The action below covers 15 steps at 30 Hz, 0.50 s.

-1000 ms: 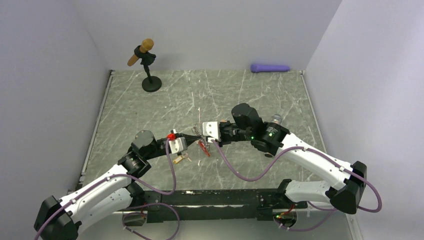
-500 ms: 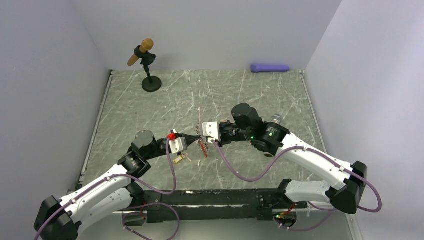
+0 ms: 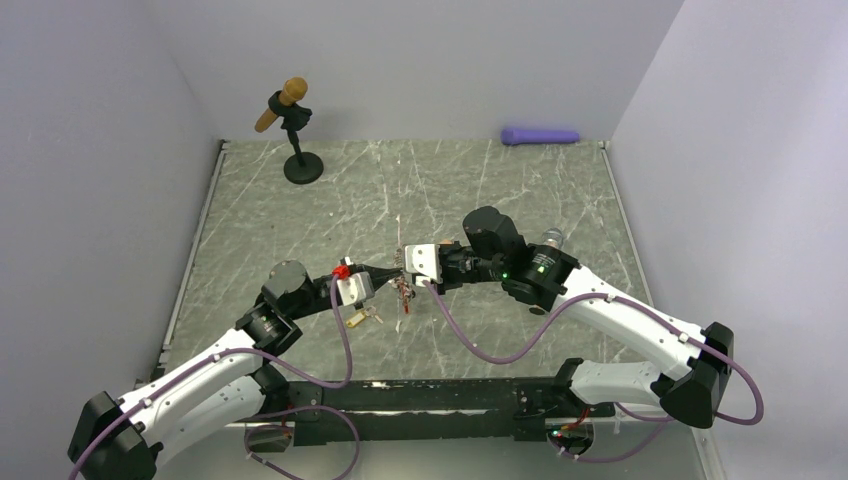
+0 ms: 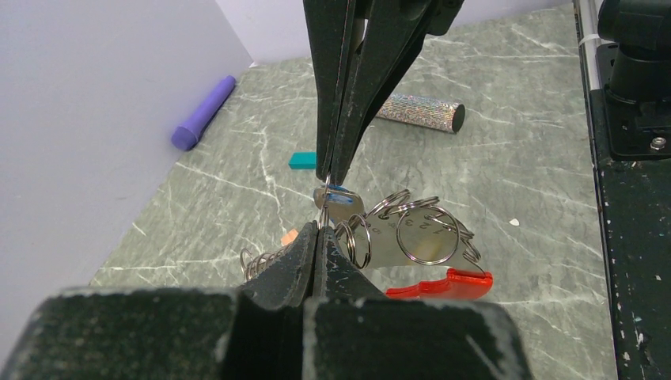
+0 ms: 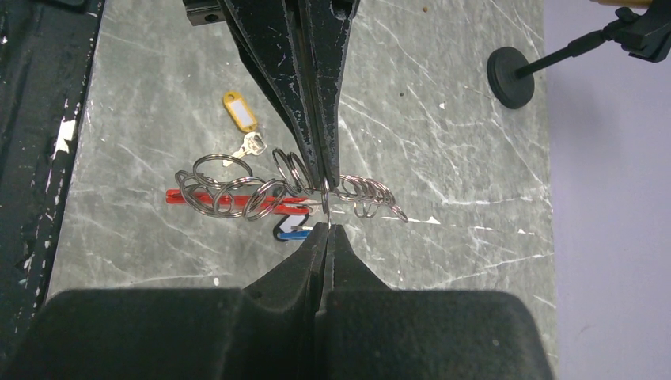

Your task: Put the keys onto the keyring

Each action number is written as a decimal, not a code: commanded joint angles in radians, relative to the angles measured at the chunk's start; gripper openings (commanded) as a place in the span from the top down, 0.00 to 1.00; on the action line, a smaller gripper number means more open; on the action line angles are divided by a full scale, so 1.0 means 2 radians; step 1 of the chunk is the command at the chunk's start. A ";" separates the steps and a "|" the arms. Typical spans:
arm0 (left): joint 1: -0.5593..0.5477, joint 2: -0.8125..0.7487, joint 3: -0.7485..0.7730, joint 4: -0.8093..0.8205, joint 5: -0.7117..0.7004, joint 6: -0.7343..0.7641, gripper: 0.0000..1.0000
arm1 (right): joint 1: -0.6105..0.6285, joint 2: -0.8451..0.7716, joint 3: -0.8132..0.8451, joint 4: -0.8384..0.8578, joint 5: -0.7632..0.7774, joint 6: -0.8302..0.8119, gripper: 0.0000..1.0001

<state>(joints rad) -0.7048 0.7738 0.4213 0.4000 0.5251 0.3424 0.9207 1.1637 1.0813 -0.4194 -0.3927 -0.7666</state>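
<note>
The keyring, a red clip (image 4: 439,283) joined to a chain of silver rings (image 4: 419,229), is held off the table between both grippers. My left gripper (image 4: 320,229) is shut on a small ring of the chain. My right gripper (image 5: 326,228) is shut on the same stretch of rings (image 5: 356,190), tip to tip with the left one. In the top view they meet at mid-table (image 3: 400,268). A blue-tagged key (image 4: 340,198) sits right at the pinch; I cannot tell whether it is threaded on. A yellow-tagged key (image 5: 239,111) lies on the table by the left arm (image 3: 360,318).
A teal block (image 4: 301,161) and a tan block (image 4: 289,236) lie on the table past the grippers. A glittery cylinder (image 4: 419,111) lies by the right arm. A purple cylinder (image 3: 540,135) lies at the back wall. A microphone stand (image 3: 303,167) stands back left.
The red clip and rings have turned slightly, the red end swinging to the left, closer under the two gripper tips. Both arms have barely moved.
</note>
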 commanded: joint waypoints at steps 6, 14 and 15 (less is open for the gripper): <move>-0.002 -0.007 0.012 0.040 0.002 -0.012 1.00 | 0.002 -0.009 -0.004 0.008 0.006 0.000 1.00; -0.002 -0.007 0.012 0.042 0.003 -0.013 1.00 | 0.001 -0.009 -0.004 0.010 0.008 0.001 1.00; -0.003 -0.007 0.012 0.041 0.004 -0.014 1.00 | 0.001 -0.009 -0.004 0.010 0.009 0.001 1.00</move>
<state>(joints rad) -0.7048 0.7738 0.4213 0.4057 0.5251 0.3267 0.9207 1.1637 1.0760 -0.4191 -0.3897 -0.7662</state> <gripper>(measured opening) 0.009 0.010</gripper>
